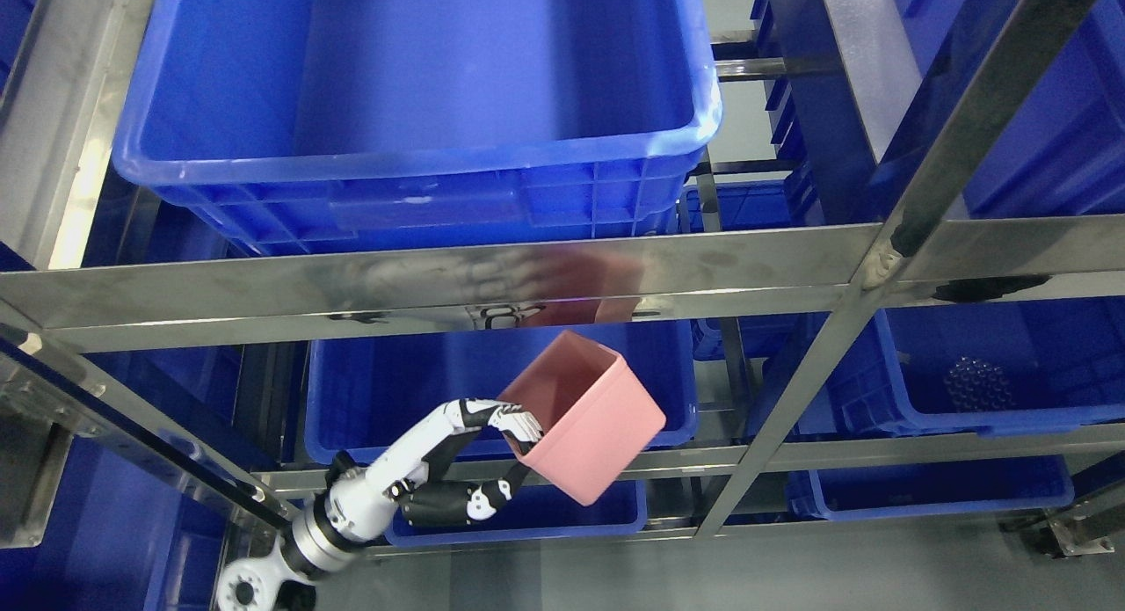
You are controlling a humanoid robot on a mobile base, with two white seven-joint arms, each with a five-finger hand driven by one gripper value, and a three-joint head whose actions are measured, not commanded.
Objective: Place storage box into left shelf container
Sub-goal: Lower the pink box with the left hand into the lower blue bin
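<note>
Left hand [492, 453] pinching near wall of pink storage box [584, 418], fingers over rim, thumb outside. Box held tilted in air before middle-shelf blue container [422, 391], below steel rail [439, 286]. Looks light, rigid, smooth plastic; rim pinch may slip. Right hand unseen.

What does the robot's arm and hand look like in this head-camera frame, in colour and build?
Only the left arm shows. It has a ribbed silver metal wrist section above a white round joint housing with dark holes. The left hand has a white palm shell and slim, segmented fingers in white plates over black joints, with a mostly black thumb carrying a small white patch. No cables or printed markings can be made out.
</note>
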